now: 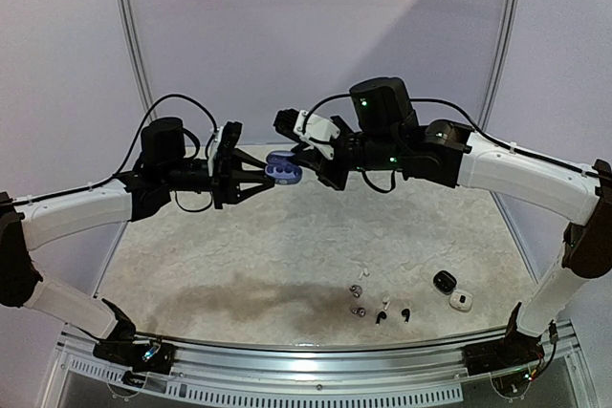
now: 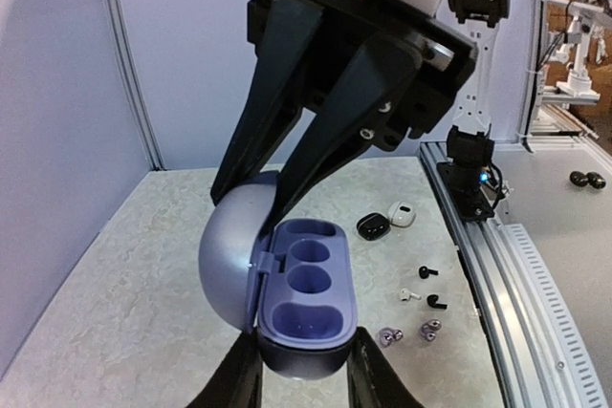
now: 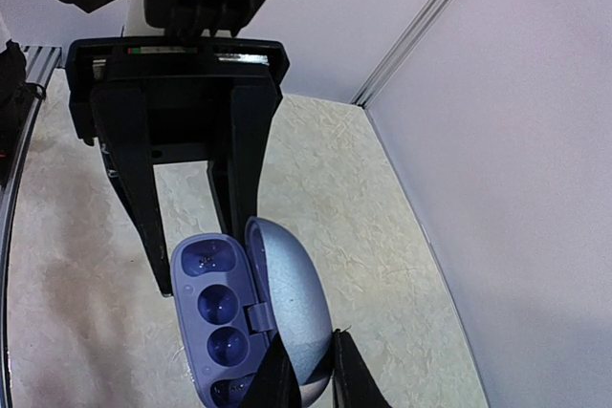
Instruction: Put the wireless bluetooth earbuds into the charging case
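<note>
Marbled tabletop [image 1: 220,255] lies below the open purple charging case [image 1: 284,171], held mid-air at far centre: left gripper [image 1: 267,177] pinches its base, right gripper [image 1: 306,165] seemingly its lid. Earbuds [image 1: 359,312] wait loose near-right; next, one gripper must let go and fetch one.

Overhead plus wrist close-ups sharing case [image 1: 284,170]

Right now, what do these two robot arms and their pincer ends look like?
Both arms are chunky white shells with black joints, the left arm and right arm alike. Thin black cables loop over the wrists, and small green lights glow on the right one. The left gripper and right gripper each have a white-and-black body with two long, tapering black fingers.
</note>
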Controlling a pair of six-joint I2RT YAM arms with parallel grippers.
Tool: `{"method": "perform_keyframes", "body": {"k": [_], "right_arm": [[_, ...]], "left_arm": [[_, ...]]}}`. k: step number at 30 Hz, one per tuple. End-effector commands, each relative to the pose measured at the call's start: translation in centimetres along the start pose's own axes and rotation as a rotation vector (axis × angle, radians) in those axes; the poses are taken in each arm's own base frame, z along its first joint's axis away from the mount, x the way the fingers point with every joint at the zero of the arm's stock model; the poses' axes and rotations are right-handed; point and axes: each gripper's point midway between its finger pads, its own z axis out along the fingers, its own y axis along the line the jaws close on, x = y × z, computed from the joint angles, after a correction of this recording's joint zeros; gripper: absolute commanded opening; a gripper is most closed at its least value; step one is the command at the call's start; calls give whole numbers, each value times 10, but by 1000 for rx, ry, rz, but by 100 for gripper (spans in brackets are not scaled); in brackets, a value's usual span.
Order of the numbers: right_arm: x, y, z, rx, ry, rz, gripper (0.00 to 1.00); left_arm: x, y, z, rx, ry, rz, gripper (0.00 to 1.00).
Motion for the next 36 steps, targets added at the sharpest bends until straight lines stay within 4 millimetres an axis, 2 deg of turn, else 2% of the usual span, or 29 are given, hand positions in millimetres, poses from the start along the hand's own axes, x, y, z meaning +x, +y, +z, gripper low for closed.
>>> {"method": "perform_keyframes", "body": {"k": [1,5,8,10,19,24,30,32,36], "right_arm": [[-11,-3,2,12,-38,13,0],[-11,-2,4,8,-38,16,0],[-11,-2,5,9,-39,19,0],[-11,-4,5,16,-41,19,0],[-12,-4,7,17,-39,15,0],[-10,-5,8,24,-33,18,0],[-10,-6,10,28,-31,19,0],[-9,-7,11,34,-28,21,0],[-10,-8,10,39,-32,26,0]], "left_arm": [[3,-5,6,24,-1,-14,24],[2,-4,6,24,-4,-15,20],[2,-4,6,25,-3,-21,32],[2,-5,7,29,-4,-28,34],[2,-5,11,39,-4,-29,26],[-1,-5,13,38,-18,-30,32],[0,-5,15,38,-15,-40,33],[1,-5,15,38,-14,-41,31],[3,-5,15,38,-9,-48,20]]}}
